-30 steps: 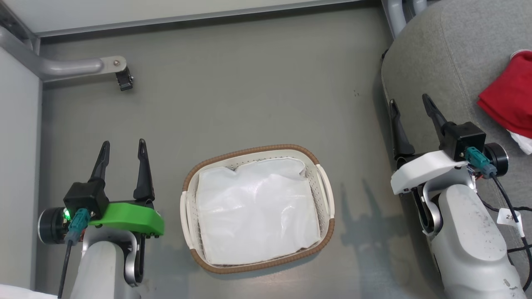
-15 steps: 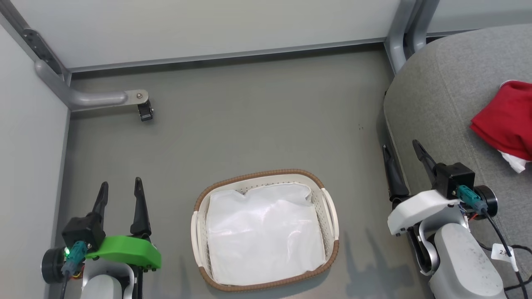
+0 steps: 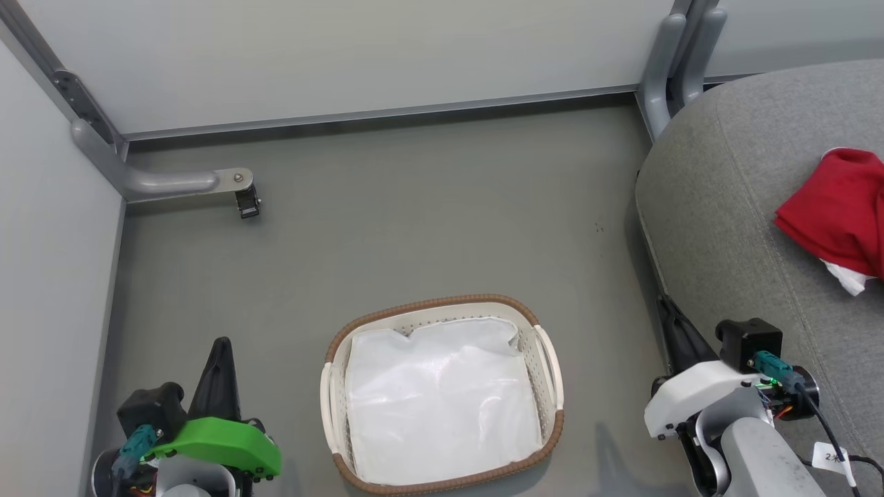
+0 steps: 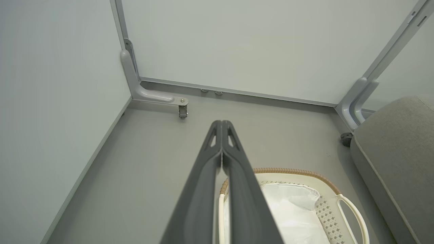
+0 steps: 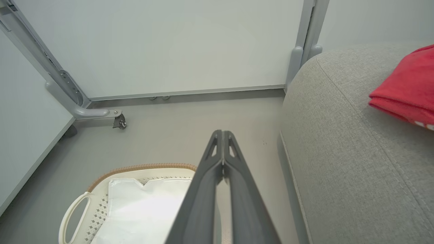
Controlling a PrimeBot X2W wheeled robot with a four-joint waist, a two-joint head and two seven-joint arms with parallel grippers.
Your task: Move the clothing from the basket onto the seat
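— Where's the red garment point(image 3: 836, 210)?
— Up on the seat point(image 3: 725, 207), well in from its rounded corner. The basket point(image 3: 442, 304) on the floor holds just its white liner point(image 3: 442, 400), so I'd call the job done.
— And the arms?
— Left tool point(image 3: 219, 348) and right tool point(image 3: 673, 321), each pressed together on nothing, flanking the basket. Parked out of the way, I reckon.
— Which way does it lie?
— Bunched, with a folded corner pointing toward the seat's basket-side edge. Long axis? Partly cut off, can't tell.
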